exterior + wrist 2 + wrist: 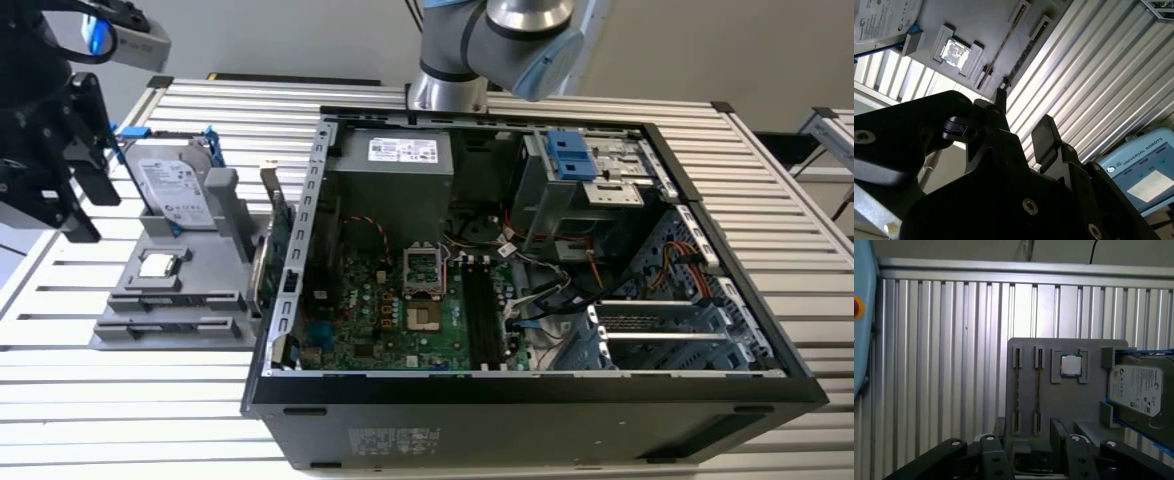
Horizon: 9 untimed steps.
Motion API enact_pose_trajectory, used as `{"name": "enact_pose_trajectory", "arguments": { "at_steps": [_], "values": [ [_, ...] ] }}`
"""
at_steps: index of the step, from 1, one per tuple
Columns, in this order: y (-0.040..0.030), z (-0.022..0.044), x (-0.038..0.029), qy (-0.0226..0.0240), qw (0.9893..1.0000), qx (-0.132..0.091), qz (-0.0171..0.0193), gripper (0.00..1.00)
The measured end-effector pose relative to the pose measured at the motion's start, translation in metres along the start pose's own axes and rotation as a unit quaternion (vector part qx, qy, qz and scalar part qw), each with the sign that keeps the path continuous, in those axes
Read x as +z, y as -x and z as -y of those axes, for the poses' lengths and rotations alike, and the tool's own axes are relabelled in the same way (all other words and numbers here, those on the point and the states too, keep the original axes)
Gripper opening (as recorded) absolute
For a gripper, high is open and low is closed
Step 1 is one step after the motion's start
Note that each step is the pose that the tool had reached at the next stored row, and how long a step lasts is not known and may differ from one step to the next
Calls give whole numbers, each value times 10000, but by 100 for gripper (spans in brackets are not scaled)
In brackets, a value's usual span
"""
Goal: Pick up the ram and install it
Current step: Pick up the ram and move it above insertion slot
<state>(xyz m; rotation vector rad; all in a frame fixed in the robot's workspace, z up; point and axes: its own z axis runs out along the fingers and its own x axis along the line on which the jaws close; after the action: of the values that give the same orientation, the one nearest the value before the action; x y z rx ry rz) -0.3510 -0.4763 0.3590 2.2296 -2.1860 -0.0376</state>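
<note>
The pincer hangs with its fingers apart, holding nothing. In the first wrist view, the ram stands on edge in a gray holder just beyond the pincer, touching neither finger. A hard drive sits further along the holder.

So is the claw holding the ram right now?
No, in the first wrist view the claw is open and empty, and the ram stands in a slot on the gray tray.
</note>
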Motion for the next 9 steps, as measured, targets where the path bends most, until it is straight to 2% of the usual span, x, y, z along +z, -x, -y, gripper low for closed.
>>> {"name": "enact_pose_trajectory", "arguments": {
  "at_steps": [3,9],
  "values": [
    [0,1,21,-10,10000,1,5,100],
    [1,2,61,-61,10000,1,19,100]
  ]
}}
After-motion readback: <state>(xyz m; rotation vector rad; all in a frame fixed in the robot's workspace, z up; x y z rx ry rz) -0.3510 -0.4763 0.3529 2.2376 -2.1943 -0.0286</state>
